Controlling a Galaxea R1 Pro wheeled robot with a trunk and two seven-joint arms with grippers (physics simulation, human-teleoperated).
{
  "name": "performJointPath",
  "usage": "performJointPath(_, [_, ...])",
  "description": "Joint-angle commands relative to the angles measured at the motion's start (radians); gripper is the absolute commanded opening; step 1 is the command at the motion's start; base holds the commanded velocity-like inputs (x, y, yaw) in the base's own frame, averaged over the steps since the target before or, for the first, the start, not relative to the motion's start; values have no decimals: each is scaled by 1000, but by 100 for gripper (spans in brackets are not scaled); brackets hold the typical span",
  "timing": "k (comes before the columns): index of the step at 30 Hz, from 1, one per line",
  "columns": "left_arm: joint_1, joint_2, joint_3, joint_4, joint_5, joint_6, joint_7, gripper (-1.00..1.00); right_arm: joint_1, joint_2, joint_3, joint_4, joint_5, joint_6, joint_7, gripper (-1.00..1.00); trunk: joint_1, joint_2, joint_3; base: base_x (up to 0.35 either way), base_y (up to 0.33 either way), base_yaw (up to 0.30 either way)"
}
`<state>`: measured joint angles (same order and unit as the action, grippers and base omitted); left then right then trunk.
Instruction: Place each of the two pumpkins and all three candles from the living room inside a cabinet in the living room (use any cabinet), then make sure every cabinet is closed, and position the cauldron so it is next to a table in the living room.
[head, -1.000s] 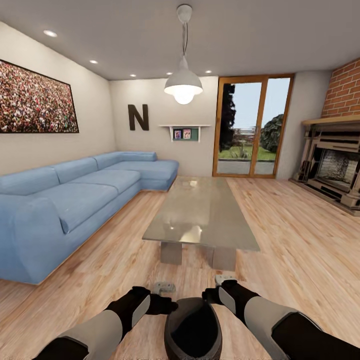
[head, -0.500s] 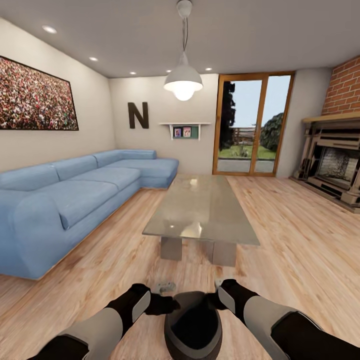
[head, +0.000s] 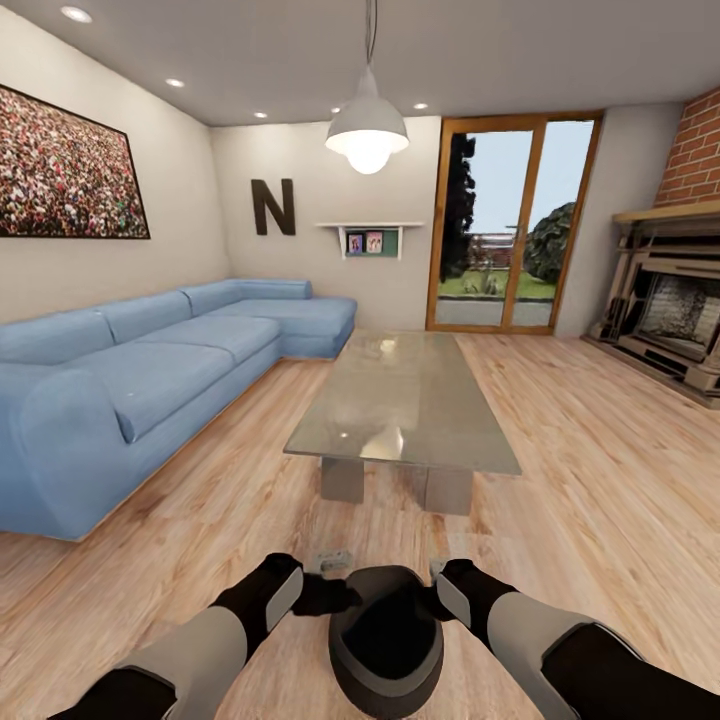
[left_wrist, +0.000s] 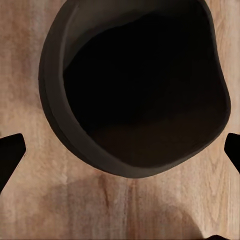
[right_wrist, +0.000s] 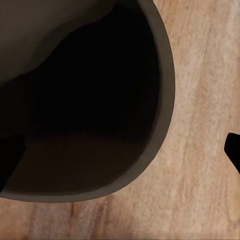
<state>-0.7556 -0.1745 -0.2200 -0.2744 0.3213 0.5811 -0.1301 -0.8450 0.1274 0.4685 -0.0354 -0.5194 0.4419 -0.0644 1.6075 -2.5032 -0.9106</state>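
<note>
The black cauldron (head: 387, 642) sits low in the head view between my two forearms, mouth toward the camera, over the wooden floor. My left gripper (head: 338, 596) is against its left rim and my right gripper (head: 426, 598) against its right rim. In the left wrist view the cauldron (left_wrist: 135, 85) lies just beyond the widely spread fingers of the left gripper (left_wrist: 120, 150). In the right wrist view the right gripper (right_wrist: 120, 155) straddles the wall of the cauldron (right_wrist: 85, 100), with one finger inside and one outside, far apart. The grey-topped table (head: 400, 405) stands just ahead.
A blue corner sofa (head: 150, 380) runs along the left wall. A fireplace (head: 675, 315) is at the right, and a glass patio door (head: 510, 225) at the back. A pendant lamp (head: 367, 130) hangs over the table. Open wooden floor (head: 600, 470) lies right of the table.
The whole view has shifted: the camera has tilted down and the table sits higher in the picture. Both arms and the cauldron keep their places relative to each other.
</note>
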Motion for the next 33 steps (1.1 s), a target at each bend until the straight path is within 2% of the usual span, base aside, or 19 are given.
performJointPath(1, [-1,0,-2,-5,2,2,4,100,0,0,7,-2,-11,4,-6,100,0,-1,-1,0,0,0])
performJointPath(4, [-1,0,-2,-9,2,-18,8,100,0,-1,7,-2,-12,4,-6,100,0,-1,-1,0,0,0])
performJointPath(5, [-1,0,-3,-8,1,-53,11,100,1,-2,7,-1,-13,3,-6,100,0,-1,-1,0,0,0])
performJointPath(6, [-1,0,-4,-7,1,-60,13,100,1,-2,8,-1,-12,3,-6,100,0,-1,-1,0,0,0])
performJointPath(18, [-1,0,-4,13,0,-73,17,100,3,-2,9,-1,-11,3,-6,100,0,-1,-1,124,0,0])
performJointPath(33, [-1,0,-5,24,1,-60,17,100,3,-2,11,-1,-11,2,-6,100,6,-4,-59,3,0,0])
